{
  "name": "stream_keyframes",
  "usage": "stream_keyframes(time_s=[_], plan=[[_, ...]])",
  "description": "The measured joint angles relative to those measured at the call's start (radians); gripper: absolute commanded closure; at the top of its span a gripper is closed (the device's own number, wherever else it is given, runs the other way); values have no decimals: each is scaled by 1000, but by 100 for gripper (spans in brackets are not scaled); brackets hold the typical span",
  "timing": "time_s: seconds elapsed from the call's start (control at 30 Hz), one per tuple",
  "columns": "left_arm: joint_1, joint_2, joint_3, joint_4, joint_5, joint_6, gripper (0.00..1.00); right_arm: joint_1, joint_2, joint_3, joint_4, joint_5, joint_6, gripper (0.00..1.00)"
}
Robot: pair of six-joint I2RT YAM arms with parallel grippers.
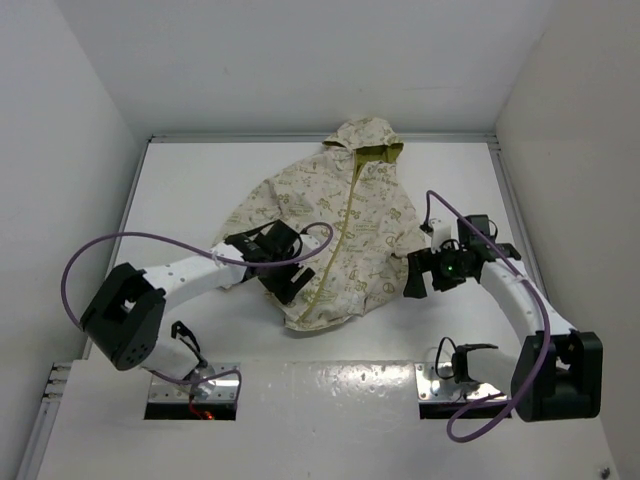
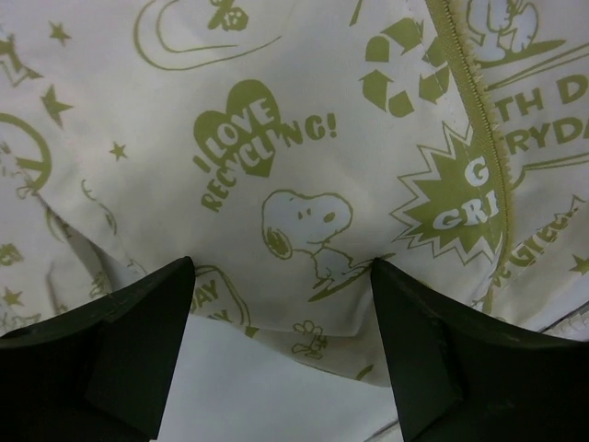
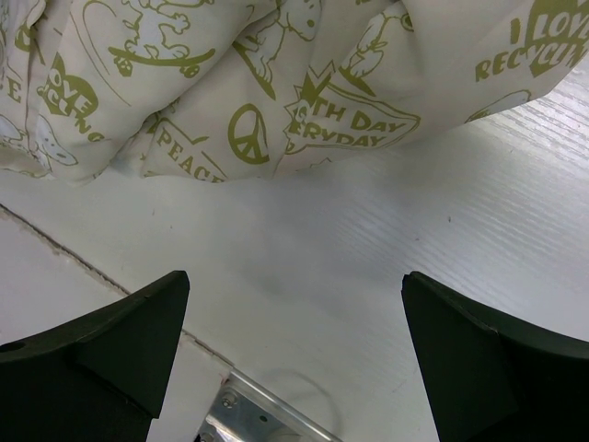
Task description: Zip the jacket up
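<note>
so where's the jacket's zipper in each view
top external: the olive zipper runs down the middle of the picture, from the hood toward the hem.
left wrist: the zipper is at upper right, curving down the right side.
right wrist: not in it; only printed fabric along the top.
shared landmark: the jacket, cream fabric with olive print, lying on the white table.

even bright overhead light, soft shadows; wrist views sharp, dark fingers underexposed.
</note>
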Motion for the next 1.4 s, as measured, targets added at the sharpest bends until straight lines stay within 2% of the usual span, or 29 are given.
stream_keyframes(time_s=[0.13, 0.17, 0.23, 0.27, 0.3, 0.33, 0.53, 0.7, 0.87, 0.9, 0.93, 0.97, 1.0, 1.07, 1.13, 1.17, 1.2, 1.27, 1.3, 1.33, 1.4], plan=[[-10, 65, 23, -5, 6, -23, 45, 0, 11, 3, 0, 2, 0, 2], [-10, 81, 30, -7, 9, -24, 60, 0, 11, 4, -1, 3, 0, 2], [-11, 94, 40, -10, 11, -29, 75, 0, 11, 6, -2, 6, 0, 2], [-11, 95, 46, -13, 13, -25, 90, 0, 11, 6, -2, 6, -1, 2], [-11, 94, 54, -14, 17, -21, 98, 0, 11, 6, -2, 7, -1, 2], [-10, 91, 62, -13, 22, -20, 100, 0, 11, 6, -2, 8, -1, 2], [47, -3, 92, -11, 58, -13, 100, 0, 7, 6, -2, 8, -1, 2], [200, -100, 117, 6, 15, -50, 100, 0, 2, 7, -2, 5, -1, 2], [360, -47, 120, -3, -37, -127, 100, 0, 6, 22, -1, -5, 0, 2], [375, -19, 120, -13, -45, -141, 97, 0, 10, 27, -1, -5, 0, 2], [388, 14, 120, -26, -51, -151, 80, 0, 14, 32, 0, -5, 1, 2], [399, 43, 120, -35, -55, -153, 73, 0, 16, 35, 2, -5, 2, 2], [410, 74, 120, -54, -49, -156, 59, 1, 17, 37, 2, -6, 3, 2], [431, 97, 120, -85, -28, -136, 46, 1, 17, 37, 2, -10, 4, 2], [457, 73, 120, -105, 55, -97, 23, 1, 17, 37, 2, -11, 4, 2], [466, 45, 120, -112, 106, -61, 21, 2, 17, 37, 2, -12, 4, 2], [472, 1, 119, -118, 164, -27, 21, 2, 17, 37, 1, -12, 4, 2], [462, -126, 119, -121, 273, 40, 31, 2, 17, 39, 0, -13, 4, 2], [446, -191, 119, -115, 325, 67, 36, 2, 17, 40, -1, -16, 5, 2], [423, -241, 118, -110, 376, 91, 48, 2, 17, 42, -1, -19, 7, 2], [367, -289, 109, -116, 475, 141, 54, 6, 17, 46, -2, -21, 12, 2]])
